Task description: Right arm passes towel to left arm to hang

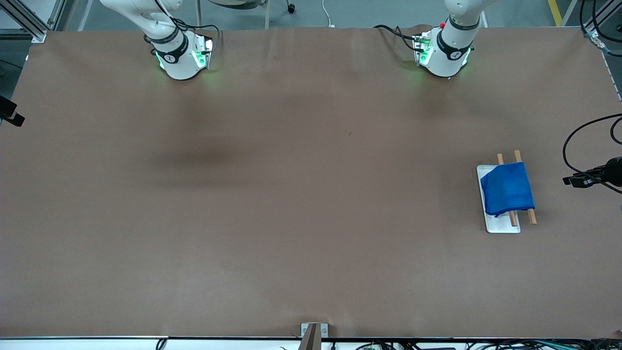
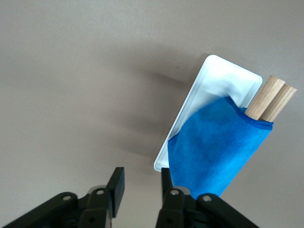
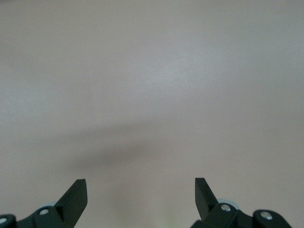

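The bright blue towel point(image 1: 507, 188) hangs draped over two wooden rods point(image 1: 532, 216) of a rack with a white base point(image 1: 503, 224), toward the left arm's end of the table. In the left wrist view the towel point(image 2: 213, 147), the rods point(image 2: 270, 97) and the white base point(image 2: 223, 76) show below my left gripper point(image 2: 141, 183), which is open, empty and up in the air beside the rack. My right gripper point(image 3: 141, 190) is open and empty over bare brown table. My left gripper shows in the front view, as do the left arm's base point(image 1: 444, 53) and the right arm's base point(image 1: 180, 58).
My black left gripper juts in at the left arm's end of the table, and another black device point(image 1: 9, 114) at the right arm's end. A metal bracket point(image 1: 313, 333) stands at the table edge nearest the front camera.
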`<state>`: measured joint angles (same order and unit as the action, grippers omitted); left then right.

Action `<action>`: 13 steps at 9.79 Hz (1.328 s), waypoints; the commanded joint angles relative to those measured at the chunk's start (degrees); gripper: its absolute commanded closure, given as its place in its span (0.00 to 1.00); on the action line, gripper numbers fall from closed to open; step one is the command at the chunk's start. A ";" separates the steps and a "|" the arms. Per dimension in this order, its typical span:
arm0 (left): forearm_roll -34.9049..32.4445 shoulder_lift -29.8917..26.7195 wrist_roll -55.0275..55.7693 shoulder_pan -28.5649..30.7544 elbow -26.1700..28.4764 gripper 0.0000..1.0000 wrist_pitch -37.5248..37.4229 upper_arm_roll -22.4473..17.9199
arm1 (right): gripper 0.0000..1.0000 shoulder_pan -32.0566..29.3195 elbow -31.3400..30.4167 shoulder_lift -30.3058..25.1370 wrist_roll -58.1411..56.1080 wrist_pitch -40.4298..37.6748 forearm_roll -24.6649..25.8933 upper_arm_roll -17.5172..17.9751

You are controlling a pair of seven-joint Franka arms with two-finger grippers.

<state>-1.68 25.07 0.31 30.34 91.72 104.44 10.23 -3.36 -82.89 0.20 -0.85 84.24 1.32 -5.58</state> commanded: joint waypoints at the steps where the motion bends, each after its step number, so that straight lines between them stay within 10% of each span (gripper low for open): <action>1: -1.22 -0.01 -3.46 -0.27 -1.00 0.00 0.15 0.66 | 0.00 -0.07 0.00 -0.38 0.24 -0.04 0.70 0.22; 6: -0.96 -2.74 -6.96 -0.54 -13.56 0.00 -9.95 7.16 | 0.00 -0.07 0.09 -0.38 0.15 -0.04 0.70 0.22; 13: -0.43 -17.05 1.96 -0.45 -13.93 0.00 -18.30 19.02 | 0.00 -0.15 0.01 -0.29 0.24 0.39 0.52 0.13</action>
<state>-1.66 9.50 0.64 29.50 75.50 87.46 27.81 -3.38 -82.88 0.20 -0.85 84.51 1.32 -5.66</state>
